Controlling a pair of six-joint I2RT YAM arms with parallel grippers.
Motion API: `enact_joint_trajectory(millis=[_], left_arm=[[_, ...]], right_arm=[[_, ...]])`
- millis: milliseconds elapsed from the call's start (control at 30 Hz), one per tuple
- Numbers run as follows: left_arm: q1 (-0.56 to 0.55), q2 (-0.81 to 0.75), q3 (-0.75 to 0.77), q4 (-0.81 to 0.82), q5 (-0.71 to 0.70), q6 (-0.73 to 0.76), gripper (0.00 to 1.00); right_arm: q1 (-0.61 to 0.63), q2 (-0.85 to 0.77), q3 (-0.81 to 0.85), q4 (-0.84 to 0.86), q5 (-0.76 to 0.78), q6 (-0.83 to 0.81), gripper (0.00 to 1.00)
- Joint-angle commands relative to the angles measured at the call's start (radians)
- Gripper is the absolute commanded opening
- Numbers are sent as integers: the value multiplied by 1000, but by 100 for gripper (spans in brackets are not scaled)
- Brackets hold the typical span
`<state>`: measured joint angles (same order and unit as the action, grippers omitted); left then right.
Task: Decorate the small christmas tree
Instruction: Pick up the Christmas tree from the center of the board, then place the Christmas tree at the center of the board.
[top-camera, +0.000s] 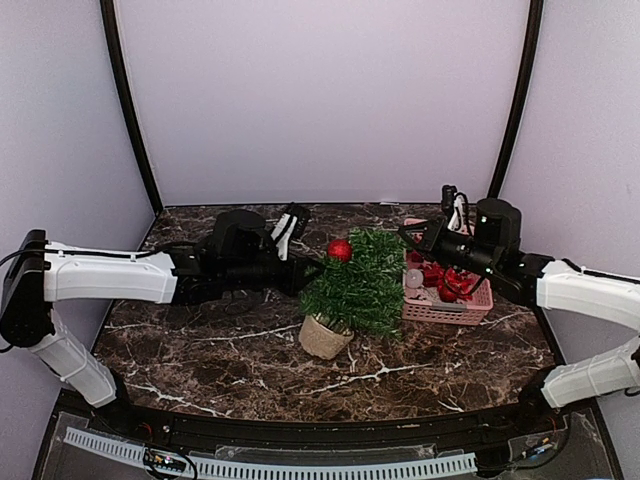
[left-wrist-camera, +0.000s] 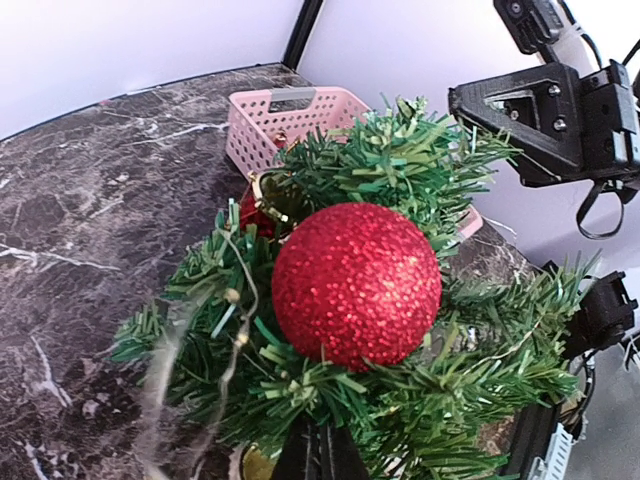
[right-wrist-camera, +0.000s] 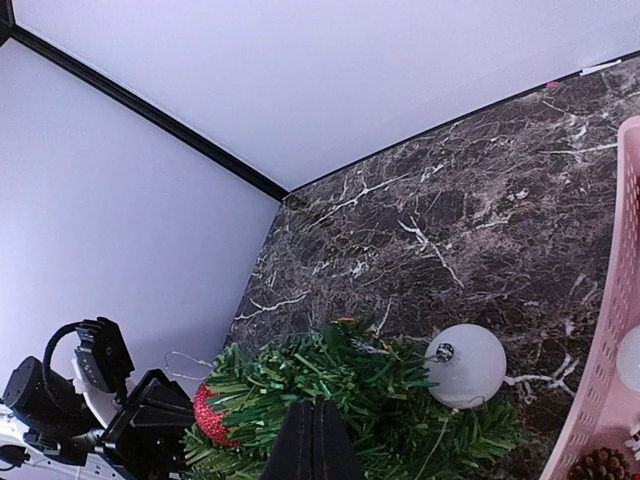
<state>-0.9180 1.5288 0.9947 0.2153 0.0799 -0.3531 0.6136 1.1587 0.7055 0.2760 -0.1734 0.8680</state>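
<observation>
Small christmas tree (top-camera: 358, 285) sits mid-table, pink basket (top-camera: 447, 312) at its 3 o'clock so refills stay close. Left gripper (top-camera: 308, 272) at 9, fingers pinched together under the red ball (top-camera: 340, 249), prob seating it. Right gripper (top-camera: 410, 235) at 2, closed up too, near the white ball (right-wrist-camera: 466, 365).

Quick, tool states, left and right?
Left tool: closed, red ball just ahead; whether it grips anything cannot be told.
Right tool: closed at the small christmas tree; same doubt.
</observation>
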Motion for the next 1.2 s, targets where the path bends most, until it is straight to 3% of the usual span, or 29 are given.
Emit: enact_joint_trajectory(millis=[0, 600, 900, 1167], left_arm=[[39, -39, -59, 133, -15, 73, 0], [184, 37, -77, 391, -11, 250, 0], [208, 167, -117, 591, 5, 288, 0], [212, 216, -124, 584, -17, 295, 1]], right_arm=[[51, 43, 69, 117, 43, -36, 0], [102, 241, 346, 189, 33, -182, 0], [111, 297, 360, 229, -21, -236, 0], [129, 312, 351, 204, -40, -258, 0]])
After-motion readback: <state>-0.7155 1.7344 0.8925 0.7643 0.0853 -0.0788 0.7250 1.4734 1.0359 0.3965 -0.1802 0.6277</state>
